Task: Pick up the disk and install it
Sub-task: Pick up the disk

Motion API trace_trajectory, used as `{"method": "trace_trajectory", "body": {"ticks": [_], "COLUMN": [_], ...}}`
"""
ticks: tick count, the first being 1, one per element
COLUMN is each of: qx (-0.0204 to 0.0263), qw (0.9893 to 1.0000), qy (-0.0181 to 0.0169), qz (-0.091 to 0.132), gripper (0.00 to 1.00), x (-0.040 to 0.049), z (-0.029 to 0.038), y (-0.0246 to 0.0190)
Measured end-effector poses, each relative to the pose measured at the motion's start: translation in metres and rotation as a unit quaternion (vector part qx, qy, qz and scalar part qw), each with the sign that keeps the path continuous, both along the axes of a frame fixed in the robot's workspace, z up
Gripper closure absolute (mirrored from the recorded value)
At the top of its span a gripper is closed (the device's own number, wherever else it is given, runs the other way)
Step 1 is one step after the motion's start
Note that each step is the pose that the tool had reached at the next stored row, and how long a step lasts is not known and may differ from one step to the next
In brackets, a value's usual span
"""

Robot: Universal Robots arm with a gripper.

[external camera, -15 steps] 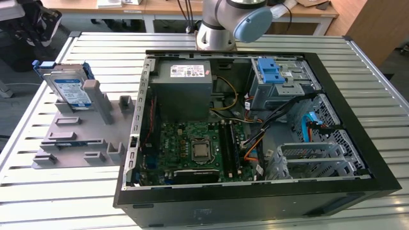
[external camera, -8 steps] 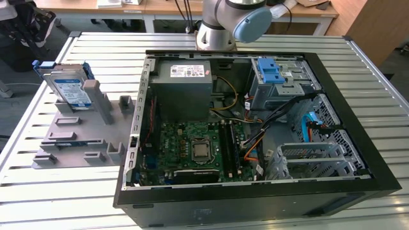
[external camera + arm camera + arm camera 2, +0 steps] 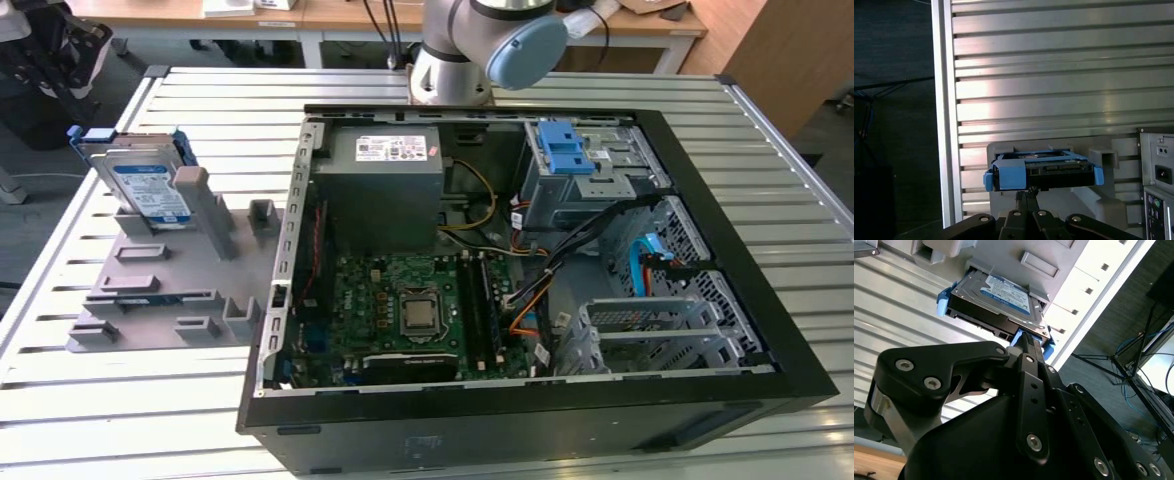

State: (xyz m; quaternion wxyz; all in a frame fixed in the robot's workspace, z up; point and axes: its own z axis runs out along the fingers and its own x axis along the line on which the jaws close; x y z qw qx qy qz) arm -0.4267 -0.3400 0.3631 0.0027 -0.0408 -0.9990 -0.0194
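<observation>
Disk (image 3: 144, 185) stands on edge in grey holder (image 3: 174, 285) on table (image 3: 80, 400), at the exterior view's left, outside the computer case (image 3: 534, 405). Pincer (image 3: 1029, 342) closed, empty. In the second wrist view, disk is straight ahead of the fingertips, long axis crosswise, apparently not touching.

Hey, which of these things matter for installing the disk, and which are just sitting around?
For the job: disk, standing in grey fixture; gripper, close to it; open computer case.
Just there: power supply; motherboard; cables.
</observation>
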Motion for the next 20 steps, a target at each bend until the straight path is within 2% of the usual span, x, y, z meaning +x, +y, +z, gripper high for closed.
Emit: {"method": "trace_trajectory", "body": {"ticks": [13,20], "qx": [0.0,0.0], "qw": [1.0,1.0], "qy": [0.0,0.0], "qz": [0.001,0.009], "gripper": [0.89,0.89], "x": [-0.0001,-0.0002], "z": [0.0,0.0], "y": [0.0,0.0]}}
